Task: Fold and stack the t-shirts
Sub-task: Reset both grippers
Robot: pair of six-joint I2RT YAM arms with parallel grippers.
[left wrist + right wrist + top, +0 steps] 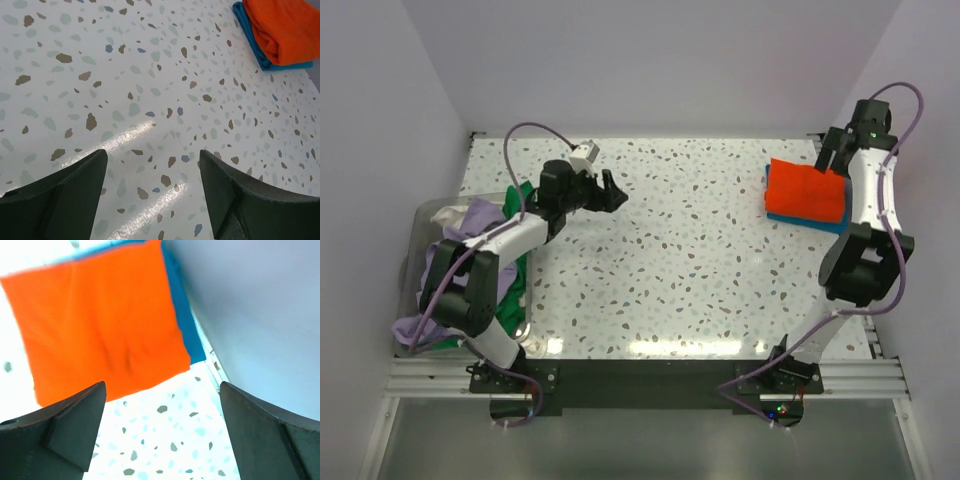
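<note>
Stack sits far right on the worktop [700, 250]. The orange tee [805, 190] is folded square and lies on the teal-blue tee [192, 342], whose edge shows along its side. Right jaws hang nr the stack's far-right corner, spread wide, nothing btwn them. The wrist view shows orange cloth ahead and bare worktop under the tips. That pair looks done.

Not yet folded: a crumpled heap at far left, w/ green tee [523, 196], lavender tee [480, 218] and whitish tee [448, 213] spilling from a clear tub [428, 204]. No long axis to read; it's a bundle, edges hidden.

Key relation for the next move, as a judgement: the heap lies behind and left of the left jaws. These are spread, empty, hovering over open worktop & pointing toward the stack, i.e. away from the heap. Left arm [510, 240] is far nearer, its forearm crossing over the heap. Right arm [865, 200] is well apart across the worktop. Prob. the left arm must swing back to the tub, come from above and pinch a top fold.
</note>
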